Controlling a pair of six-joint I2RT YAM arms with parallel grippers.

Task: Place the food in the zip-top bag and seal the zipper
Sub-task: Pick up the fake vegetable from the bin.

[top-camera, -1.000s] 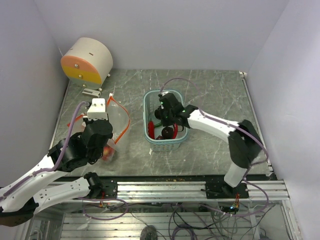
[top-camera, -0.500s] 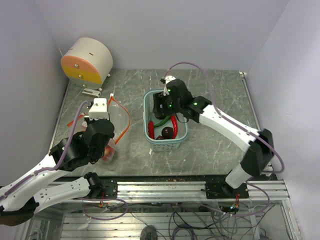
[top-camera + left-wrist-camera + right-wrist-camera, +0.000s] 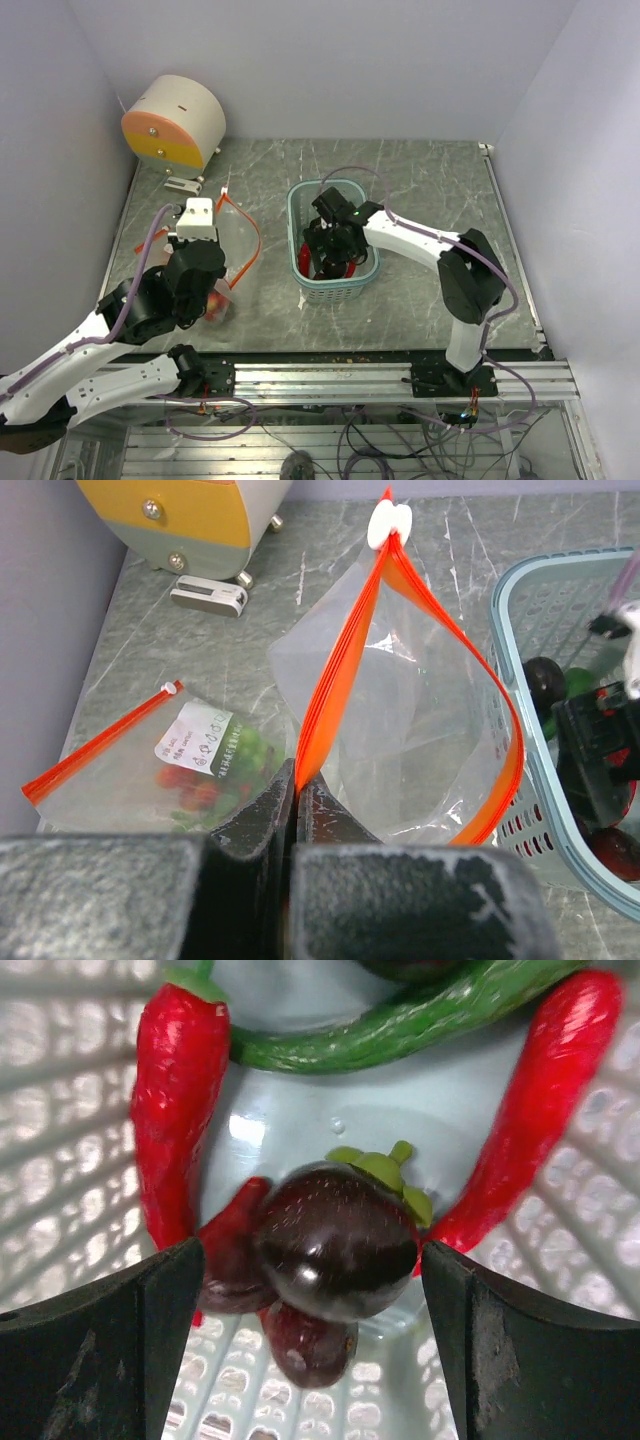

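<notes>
Now the dark mangosteen (image 3: 338, 1245) is being straddled squarely by the right gripper (image 3: 312, 1305), jaws spread wide, inside the basket (image 3: 60, 1110).

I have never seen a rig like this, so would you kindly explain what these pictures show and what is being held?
These are two robot arms bolted at a table's near edge. One picture looks down from above; the other two come from a camera on each wrist. The left pincer is shut on the orange-red zipper of a clear zip-top bag, holding its mouth up and open. The right pincer stands open inside a light-blue basket, a finger on each side of a dark purple toy fruit, with red chillies beside it. A second bag, with food inside, lies flat on the table.
</notes>
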